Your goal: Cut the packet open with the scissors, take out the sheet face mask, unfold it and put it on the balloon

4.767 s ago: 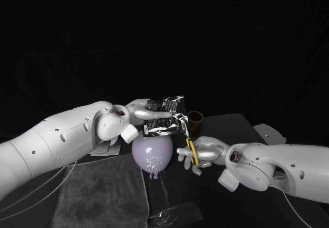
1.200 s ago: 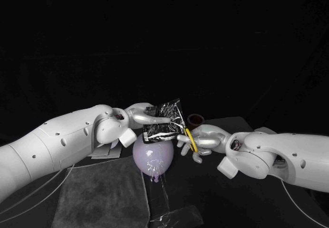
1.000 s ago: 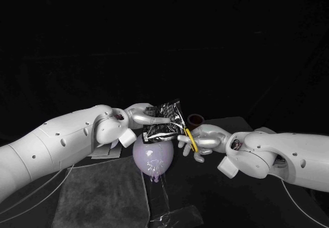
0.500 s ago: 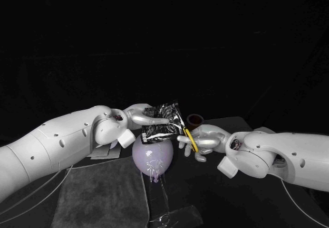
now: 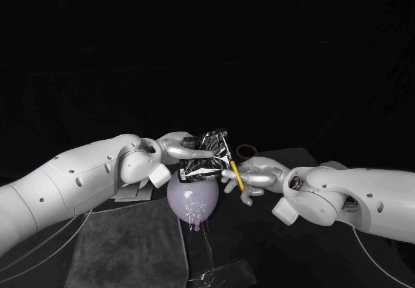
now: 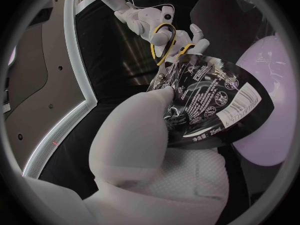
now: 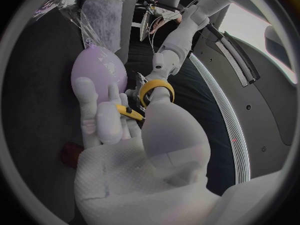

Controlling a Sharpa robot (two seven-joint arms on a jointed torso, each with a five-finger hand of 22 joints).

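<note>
Seen from the head camera, two white robot arms meet over the middle of a black tabletop. The left hand pinches a crinkled silver and black packet between thumb and fingers and holds it upright in the air, just above the far end of a pale purple balloon. The right hand has its fingers closed round yellow-handled scissors, whose tips reach the packet's right edge; I cannot tell whether the blades are biting the foil. The balloon lies along the right edge of a grey cloth that runs toward the tabletop's near edge, knot end toward the robot. A sheet of clear plastic lies nearer the robot than the knot. A small brown cup stands just behind the right hand, toward the far edge. The left wrist camera adds the packet's printed face with a white barcode label, the thumb pressed flat on it, and the scissor handles right at its edge. The right wrist camera adds a thumb through one yellow ring, with the balloon close beside the fingers. Black tabletop shows between the balloon and the right forearm, while the packet, scissors and balloon crowd together.
</note>
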